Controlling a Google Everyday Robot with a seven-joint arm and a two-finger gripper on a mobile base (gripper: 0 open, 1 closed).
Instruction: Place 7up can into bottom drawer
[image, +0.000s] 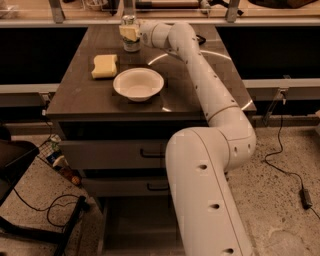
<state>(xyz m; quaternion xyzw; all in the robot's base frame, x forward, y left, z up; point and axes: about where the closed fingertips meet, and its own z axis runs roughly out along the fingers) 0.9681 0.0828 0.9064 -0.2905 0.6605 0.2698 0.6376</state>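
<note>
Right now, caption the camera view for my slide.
Gripper at the 7up can on the cabinet's far edge, beyond white bowl and yellow sponge; bottom drawer open below.

The smooth, glossy white plastic arm (200, 75) has its gripper (129, 33) at the shiny silvery metal 7up can (131, 46) on the dark glossy tabletop (80, 97), near a porous yellow sponge (104, 66) and a smooth white bowl (138, 84).

White rounded arm (202, 80), yellowish hand (129, 33) at tip
</note>
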